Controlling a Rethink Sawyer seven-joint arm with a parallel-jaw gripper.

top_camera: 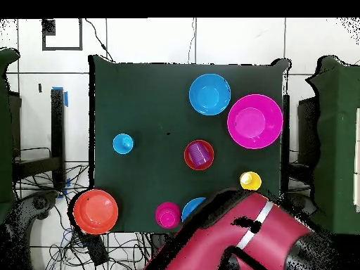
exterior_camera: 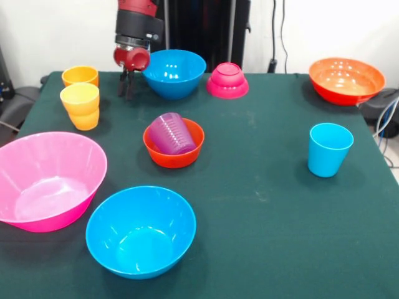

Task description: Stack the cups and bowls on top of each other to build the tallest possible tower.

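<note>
My gripper (exterior_camera: pixel 127 86) hangs open and empty at the table's far side, between the orange cup (exterior_camera: pixel 80 75) and a blue bowl (exterior_camera: pixel 174 73). The yellow-orange cup (exterior_camera: pixel 80 104) stands upright just in front of the orange one. The ribbed purple cup (exterior_camera: pixel 171 134) lies tilted inside the small orange-red bowl (exterior_camera: pixel 171 159) at mid table. The light blue cup (exterior_camera: pixel 329 148) stands alone on the right. The small magenta bowl (exterior_camera: pixel 227 81) sits upside down. The large pink bowl (exterior_camera: pixel 47 180), the second blue bowl (exterior_camera: pixel 140 230) and the wide orange bowl (exterior_camera: pixel 346 80) stand apart.
In the overhead view my arm (top_camera: pixel 239 235) covers the table's near edge, hiding the orange cup and part of one blue bowl (top_camera: pixel 191 208). The dark green table (exterior_camera: pixel 262 205) has open cloth around the light blue cup (top_camera: pixel 123 143). Cables lie off the table.
</note>
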